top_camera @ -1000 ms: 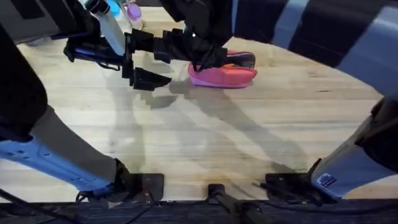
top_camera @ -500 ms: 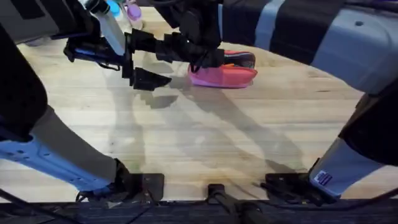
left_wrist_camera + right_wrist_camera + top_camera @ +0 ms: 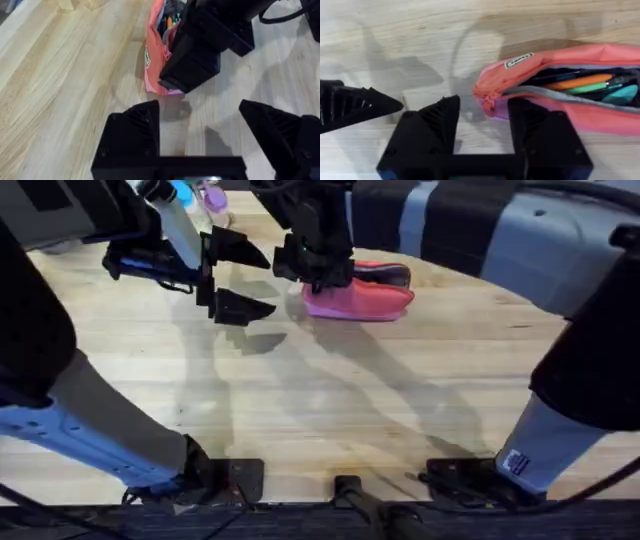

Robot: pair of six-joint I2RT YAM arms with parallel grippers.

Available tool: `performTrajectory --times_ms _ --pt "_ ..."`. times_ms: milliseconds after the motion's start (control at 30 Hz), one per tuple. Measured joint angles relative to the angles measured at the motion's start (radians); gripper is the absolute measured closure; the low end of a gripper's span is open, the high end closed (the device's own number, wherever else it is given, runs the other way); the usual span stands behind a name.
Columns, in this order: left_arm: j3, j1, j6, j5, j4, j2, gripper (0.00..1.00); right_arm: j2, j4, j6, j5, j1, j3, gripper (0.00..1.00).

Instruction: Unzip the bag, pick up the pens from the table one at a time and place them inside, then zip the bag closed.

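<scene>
We are holding our right claw (image 3: 482, 117) with its black fingers apart, straddling the near end of the pink, elongated soft fabric pouch (image 3: 555, 95) — the small zipper pull (image 3: 489, 100) is sitting just between them, not yet pinched. Our left claw (image 3: 200, 132) is hanging wide apart just beside that same end, gripping nothing. The pouch is lying on the light wooden plank desk (image 3: 330, 410) toward its far side, its mouth gaping, and inside we are seeing an orange-barrelled pen (image 3: 577, 81) among greenish and teal ones.

We are judging the filling done and the closing still ahead. The fabric is looking light and limp, so it will likely bunch and slide along the smooth planks when the pull is dragged. We are thinking the tiny pull is the place for the right claw, while the left pins the pouch's end seam to keep the zipper line taut.
</scene>
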Motion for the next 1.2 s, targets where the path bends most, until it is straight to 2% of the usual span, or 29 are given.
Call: performTrajectory --times_ms 200,533,667,1200 --pt "0.000 0.000 0.000 0.000 0.000 0.000 0.007 0.000 -0.003 0.000 0.005 0.000 0.000 0.620" --pt "0.000 0.000 0.000 0.000 0.000 0.000 0.007 0.000 -0.018 0.000 0.009 0.000 0.000 0.769" --pt "0.000 0.000 0.000 0.000 0.000 0.000 0.006 0.000 -0.021 0.000 0.008 0.000 0.000 0.947" --pt "0.000 0.000 0.000 0.000 0.000 0.000 0.007 0.000 -0.079 -0.021 -0.011 0.000 0.000 0.969"
